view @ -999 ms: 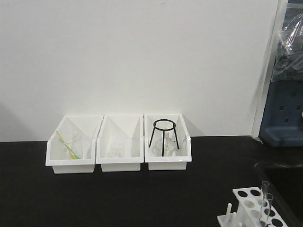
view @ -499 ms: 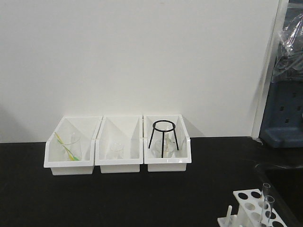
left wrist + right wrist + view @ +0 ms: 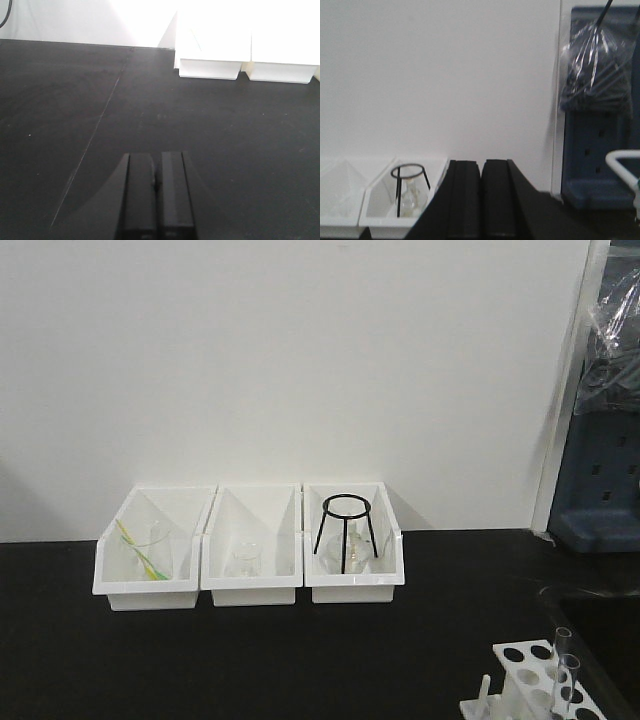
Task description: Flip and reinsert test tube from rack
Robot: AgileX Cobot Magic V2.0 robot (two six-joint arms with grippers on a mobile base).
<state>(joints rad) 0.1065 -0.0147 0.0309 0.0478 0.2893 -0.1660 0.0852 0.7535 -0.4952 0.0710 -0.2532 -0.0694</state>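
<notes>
The white rack sits at the bottom right of the front view, cut off by the frame edge, with round holes on top and a short peg on its left side. Two clear test tubes stand upright in it. Neither gripper shows in the front view. My left gripper is shut and empty, low over the black tabletop. My right gripper is shut and empty, raised and facing the white wall. The rack is out of both wrist views.
Three white open-front bins stand against the wall: the left holds a beaker with a yellow-green rod, the middle a small beaker, the right a black tripod stand over a flask. A blue unit stands at the right.
The front view has not shifted: the rack and tubes sit at the same height in the frame as one second ago. Nothing on the table has moved.
</notes>
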